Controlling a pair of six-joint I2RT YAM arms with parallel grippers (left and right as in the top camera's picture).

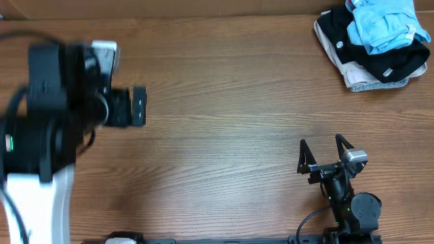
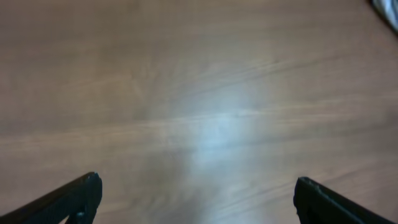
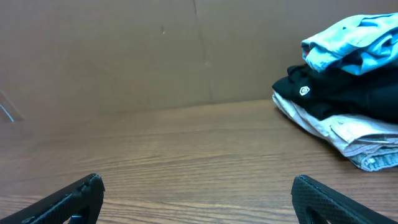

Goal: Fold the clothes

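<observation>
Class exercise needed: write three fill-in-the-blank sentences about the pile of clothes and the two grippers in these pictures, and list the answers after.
1. The crumpled light sky-blue T-shirt lies on ____ of the pile.
2. The soft garment with white round logos directly under it is ____ in colour.
3. The left gripper and the right gripper both stand ____, holding nothing.

Missing words: top; black; open.

A black garment (image 1: 390,64) is stacked on a beige garment (image 1: 359,77) at the wooden surface's (image 1: 224,88) far right corner.
</observation>
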